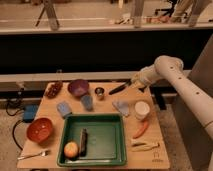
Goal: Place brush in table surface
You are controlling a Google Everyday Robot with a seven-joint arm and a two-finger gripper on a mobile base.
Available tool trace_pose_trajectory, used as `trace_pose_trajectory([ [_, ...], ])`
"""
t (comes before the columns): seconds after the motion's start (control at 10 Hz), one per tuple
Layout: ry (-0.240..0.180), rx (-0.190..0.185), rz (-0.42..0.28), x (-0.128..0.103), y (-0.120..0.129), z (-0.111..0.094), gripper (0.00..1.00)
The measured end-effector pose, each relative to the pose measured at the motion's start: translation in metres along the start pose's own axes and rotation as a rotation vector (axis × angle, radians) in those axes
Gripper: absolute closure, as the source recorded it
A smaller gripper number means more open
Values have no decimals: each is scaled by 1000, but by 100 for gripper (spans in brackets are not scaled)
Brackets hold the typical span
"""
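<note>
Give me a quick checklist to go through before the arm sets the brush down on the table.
1. Brush meets the gripper at its pale end, near the table's back edge: ok.
2. Bare table surface beside the brush's black end for landing: ok.
3. Brush apart from the small metal cup: ok, though close.
4. Brush apart from the blue cloth: ok.
5. Whether the brush touches the table: cannot tell.
</note>
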Motion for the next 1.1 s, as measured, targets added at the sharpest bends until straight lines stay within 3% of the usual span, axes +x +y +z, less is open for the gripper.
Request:
trace_pose_trajectory([
  [0.5, 7, -48, 22, 20, -4, 36, 98],
  [1.1, 19, -83, 55, 47, -4, 59, 98],
])
